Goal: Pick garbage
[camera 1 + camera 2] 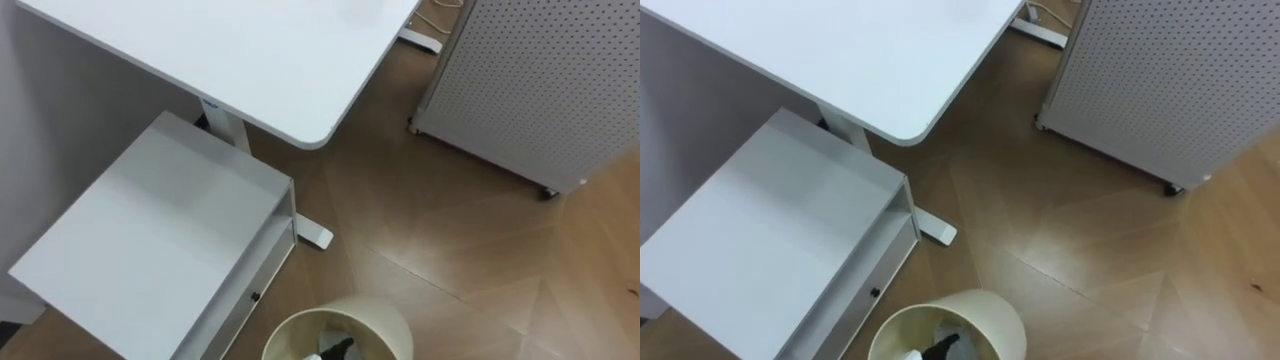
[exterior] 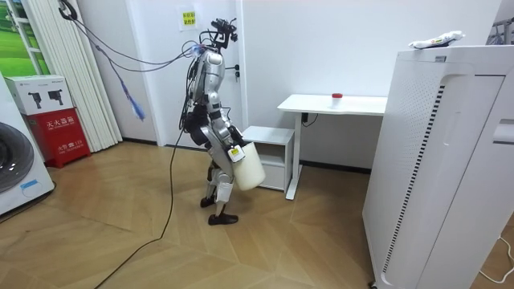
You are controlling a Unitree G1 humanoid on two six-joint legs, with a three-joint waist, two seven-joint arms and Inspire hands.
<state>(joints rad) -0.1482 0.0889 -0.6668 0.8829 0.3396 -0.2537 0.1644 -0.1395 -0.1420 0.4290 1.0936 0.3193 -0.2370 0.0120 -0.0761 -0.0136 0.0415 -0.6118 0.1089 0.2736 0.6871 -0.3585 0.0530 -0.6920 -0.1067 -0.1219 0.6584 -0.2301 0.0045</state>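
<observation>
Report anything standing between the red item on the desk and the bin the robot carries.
The low cabinet stands at the desk's near end. In the room view it lies on the line from the bin to the red item. Nothing else visible blocks the way, and the item sits alone on the desktop.

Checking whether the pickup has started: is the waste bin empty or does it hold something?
Not empty: looking down into the cream bin, a pale scrap lies inside. How full cannot be told.

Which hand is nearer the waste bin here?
Right. In the room view the right hand lies against the waste bin at hip height; the left hand is hidden behind the body, its place unclear.
</observation>
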